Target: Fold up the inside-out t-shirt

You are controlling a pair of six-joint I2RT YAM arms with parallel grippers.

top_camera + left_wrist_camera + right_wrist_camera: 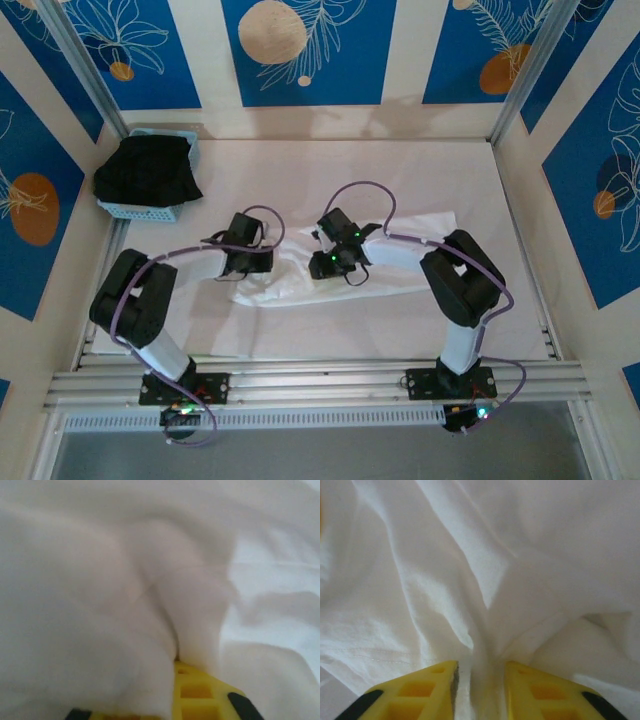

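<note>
Right hand (481, 672) was seen opening around a narrow ridge of the inside-out t-shirt (520, 555), the two yellow fingers (432, 690) spread apart with white cloth rising between them. Left hand (174, 672) was judged to be closed on another gathered peak of the t-shirt (100, 605), since the folds ran down into the slit beside its one exposed finger (205, 692); the other finger was mostly draped over.

Only a thin pinch was held by the left hand, so it was judged that the cloth could be dragged out of its grip if the hand was drawn away too briskly. A single layer might also have been caught where two were wanted, in which case a lopsided fold would be produced. No seam or hem could be made out clearly under either hand.

From above, the left hand (245, 258) and right hand (335, 262) were seen close together over the rumpled garment (280, 290), which was spread across the middle of the white bench (330, 170). White on white, its edges were hard to trace.

At the far left corner a blue basket (150, 211) was set, with a black garment (145, 170) heaped in it. Blue wall panels (350, 60) with pale leaf and orange disc patterns enclosed the bench.
</note>
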